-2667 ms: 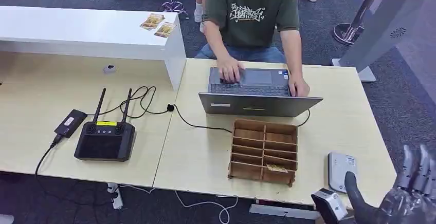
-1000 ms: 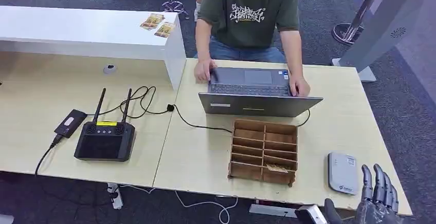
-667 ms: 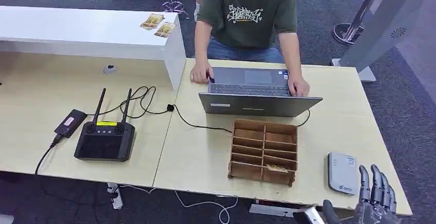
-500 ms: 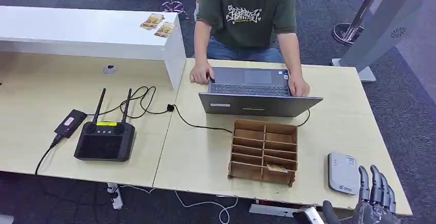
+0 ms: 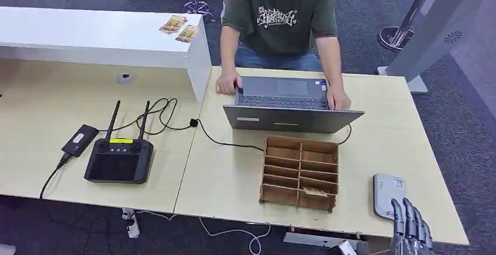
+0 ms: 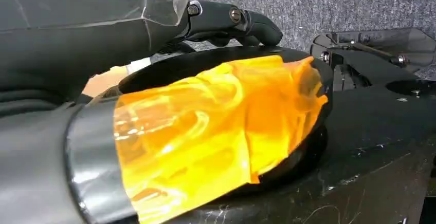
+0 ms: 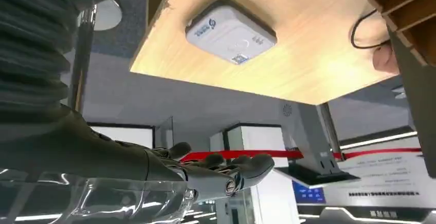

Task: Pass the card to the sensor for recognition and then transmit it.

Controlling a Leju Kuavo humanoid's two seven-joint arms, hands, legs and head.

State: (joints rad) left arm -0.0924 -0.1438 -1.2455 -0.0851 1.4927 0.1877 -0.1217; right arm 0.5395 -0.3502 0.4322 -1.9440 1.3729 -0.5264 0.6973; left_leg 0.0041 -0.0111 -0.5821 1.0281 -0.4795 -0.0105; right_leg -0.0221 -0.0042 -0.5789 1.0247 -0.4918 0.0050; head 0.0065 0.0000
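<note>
Card (image 5: 315, 191) lies in the bottom right slot of the wooden box (image 5: 299, 172) on the tabletop (image 5: 234, 176). At 3 o'clock from the box sits the white sensor (image 5: 388, 195). Right robot hand (image 5: 411, 231) is at 6 o'clock from the sensor, fingers straight, close together, holding nothing. I cannot tell how the left robot hand is.

table (image 5: 234, 179): pale wood grain
sensor (image 5: 386, 194): light grey, with a small blue mark and a dark code patch
sorting box (image 5: 300, 173): brown wood
card (image 5: 315, 191): yellowish, patterned, seen in the box slot at 5 o'clock
right hand (image 5: 411, 231): dark grey
laptop (image 5: 290, 107): grey
controller (image 5: 120, 159): black, with a yellow label
counter (image 5: 88, 35): white
person's shirt (image 5: 281, 12): olive green, white lettering
carpet (image 5: 468, 126): dark grey, speckled
</note>
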